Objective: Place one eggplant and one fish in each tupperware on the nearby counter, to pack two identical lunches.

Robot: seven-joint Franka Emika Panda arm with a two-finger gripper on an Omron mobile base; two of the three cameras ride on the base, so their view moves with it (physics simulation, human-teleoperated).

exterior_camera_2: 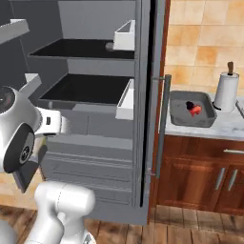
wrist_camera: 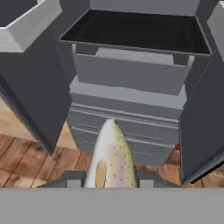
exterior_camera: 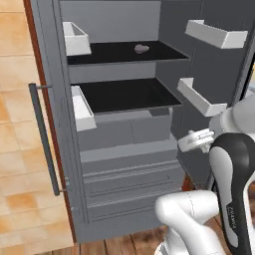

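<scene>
The pale fish (wrist_camera: 111,157), clamped in the closed end effector (wrist_camera: 110,177) before the open fridge (exterior_camera: 129,134), should stay gripped while carried toward 3 o'clock to the tupperware (exterior_camera_2: 177,110) on the worktop (exterior_camera_2: 224,127) that has no fish yet.

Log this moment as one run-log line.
gripper: shut on pale fish | fridge: open | dark grey tupperware: holds red-orange fish, dark item beside it
</scene>
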